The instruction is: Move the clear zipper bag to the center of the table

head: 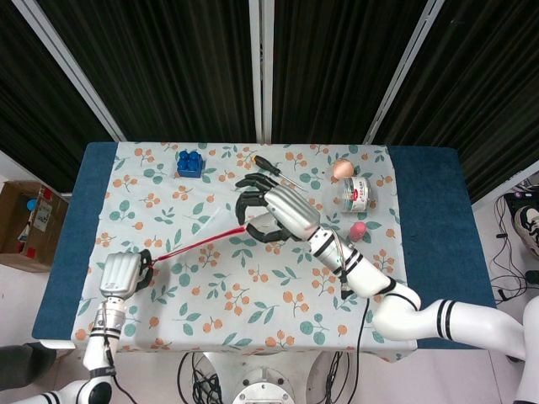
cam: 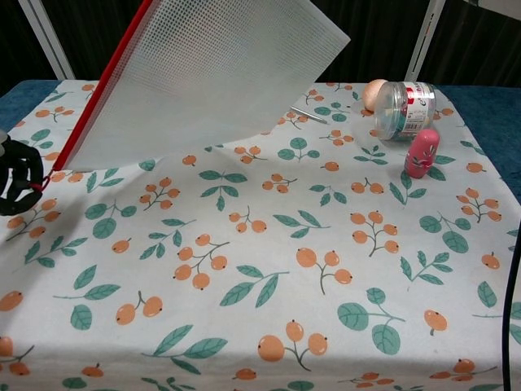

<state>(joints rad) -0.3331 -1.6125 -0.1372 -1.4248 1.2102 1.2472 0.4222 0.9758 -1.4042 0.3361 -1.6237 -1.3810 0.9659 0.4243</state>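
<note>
The clear zipper bag (cam: 203, 73), a mesh-textured sheet with a red zipper edge (head: 198, 244), hangs in the air, stretched between both hands. My right hand (head: 280, 215) grips its upper end above the middle of the table, fingers curled on the bag. My left hand (head: 120, 274) is near the front left corner and pinches the low end of the red zipper. In the chest view only the dark fingers of the left hand (cam: 18, 177) show at the left edge. The bag slopes up to the right there, and its lower corner is close to the floral cloth (cam: 269, 244).
At the back of the table are a blue block (head: 190, 162) and a screwdriver (head: 274, 168). At the right are an orange ball (head: 341, 168), a clear jar on its side (head: 355, 194) and a pink doll (head: 358, 230). A cardboard box (head: 29, 223) stands on the floor at left.
</note>
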